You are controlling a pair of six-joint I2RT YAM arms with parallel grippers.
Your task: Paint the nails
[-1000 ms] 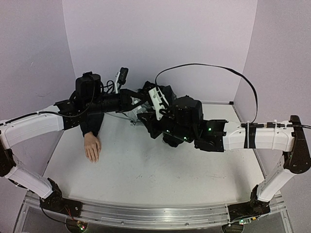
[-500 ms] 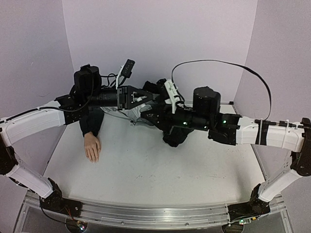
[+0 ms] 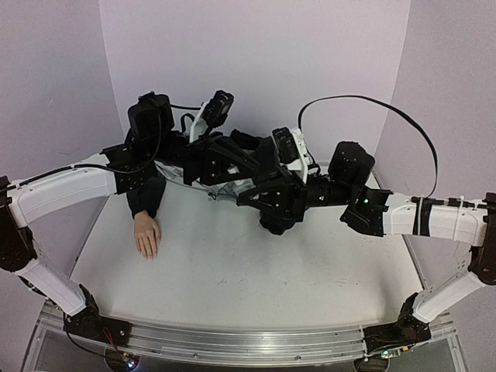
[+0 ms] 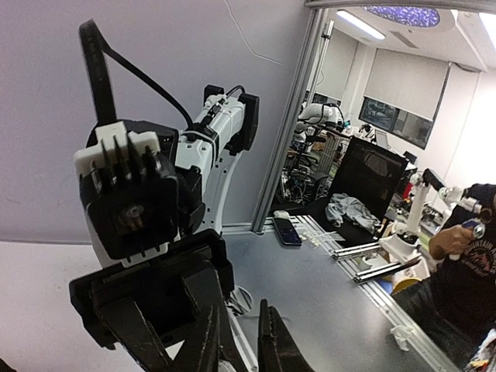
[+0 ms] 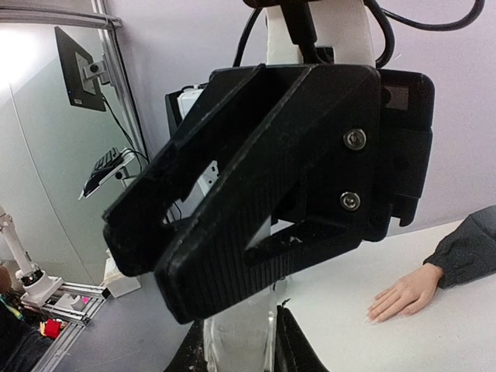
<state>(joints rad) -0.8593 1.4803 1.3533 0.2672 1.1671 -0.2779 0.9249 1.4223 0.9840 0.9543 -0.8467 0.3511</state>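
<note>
The pale mannequin hand [image 3: 146,236] lies flat at the table's left, coming out of a dark jacket sleeve [image 3: 146,198]. Its nails [image 5: 373,314] show only as tiny pale tips in the right wrist view. My two grippers meet in the air above the back middle of the table, well right of the hand. My right gripper [image 5: 240,325] is shut on a small clear glass bottle [image 5: 236,341]. My left gripper [image 4: 236,310] reaches in from the left. Its black fingers [image 5: 232,232] are closed over the bottle's top, which hides the cap.
The rest of the grey-black jacket [image 3: 273,221] is bunched at the back centre under the grippers. Lilac walls close off the back and both sides. A black cable [image 3: 387,124] loops above the right arm.
Both grippers, still joined at the bottle, have risen and shifted right. The right arm has drawn back and the left wrist has lifted. The mannequin hand has not moved.
</note>
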